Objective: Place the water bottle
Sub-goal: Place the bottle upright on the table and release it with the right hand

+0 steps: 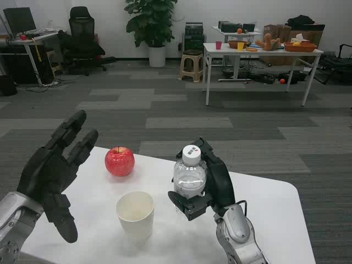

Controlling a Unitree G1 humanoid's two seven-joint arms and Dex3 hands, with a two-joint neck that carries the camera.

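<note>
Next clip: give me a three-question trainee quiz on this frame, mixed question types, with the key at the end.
1. True or false: the left hand holds the paper cup.
2. Which hand grips the water bottle? A) left B) right C) neither
3. Fill in: the red fruit on the white table behind the cup is an ____.

Key:
1. False; the left hand is raised with fingers apart, holding nothing.
2. B; the right hand wraps the upright, capped bottle.
3. apple.
</note>
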